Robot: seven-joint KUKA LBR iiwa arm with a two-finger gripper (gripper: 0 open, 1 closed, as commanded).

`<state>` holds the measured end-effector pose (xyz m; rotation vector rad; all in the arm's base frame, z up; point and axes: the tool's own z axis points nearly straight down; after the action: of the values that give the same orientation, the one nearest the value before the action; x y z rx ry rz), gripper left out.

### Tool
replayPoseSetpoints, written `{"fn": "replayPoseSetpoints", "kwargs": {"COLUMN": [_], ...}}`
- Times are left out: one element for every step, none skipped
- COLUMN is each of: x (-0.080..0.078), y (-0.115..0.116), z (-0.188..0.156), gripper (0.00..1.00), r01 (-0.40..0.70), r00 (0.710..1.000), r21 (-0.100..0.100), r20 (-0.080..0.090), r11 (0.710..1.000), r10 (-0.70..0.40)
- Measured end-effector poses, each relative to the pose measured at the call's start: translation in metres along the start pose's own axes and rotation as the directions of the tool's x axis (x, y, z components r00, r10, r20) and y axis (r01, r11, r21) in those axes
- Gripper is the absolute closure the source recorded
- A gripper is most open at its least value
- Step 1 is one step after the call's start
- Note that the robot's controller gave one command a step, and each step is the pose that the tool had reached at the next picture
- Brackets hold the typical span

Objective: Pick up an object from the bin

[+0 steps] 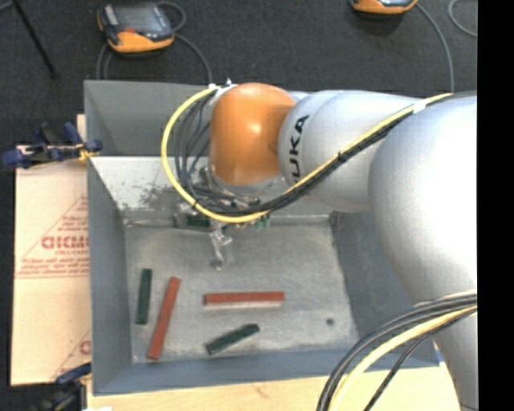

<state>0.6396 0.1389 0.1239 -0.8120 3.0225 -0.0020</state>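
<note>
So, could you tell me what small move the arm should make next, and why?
Probably a short shift toward the view's lower edge and slightly right, to centre the gripper over the red bar lying crosswise in the bin. That bar looks nearest and has open floor around it, while the gripper now hangs over bare floor just above it in the view.

on the floor of the grey metal bin (104, 273) lie four loose sticks, none touching another: a short dark green stick (143, 295) near the left wall; just beside it a longer red-brown stick (163, 318), leaning a little; a flat red-brown bar (243, 299) lying crosswise in the middle; and below that a slanted dark green stick (231, 339). beyond the far wall, on dark ground, sit an orange-and-black device (135, 26) and a second orange device (384, 5), well apart.
</note>
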Motion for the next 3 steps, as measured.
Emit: {"fn": "replayPoseSetpoints", "kwargs": {"x": [0.017, 0.021, 0.021], "y": [-0.013, -0.018, -0.018], "z": [-0.008, -0.025, -0.025], "gripper": [1.00, 0.00, 0.00], "r01": [-0.082, -0.142, -0.142], "r00": [0.997, 0.990, 0.990], "r21": [-0.003, -0.002, -0.002], "r20": [-0.005, -0.005, -0.005], "r11": [0.997, 0.990, 0.990], "r10": [0.082, 0.142, 0.142]}}
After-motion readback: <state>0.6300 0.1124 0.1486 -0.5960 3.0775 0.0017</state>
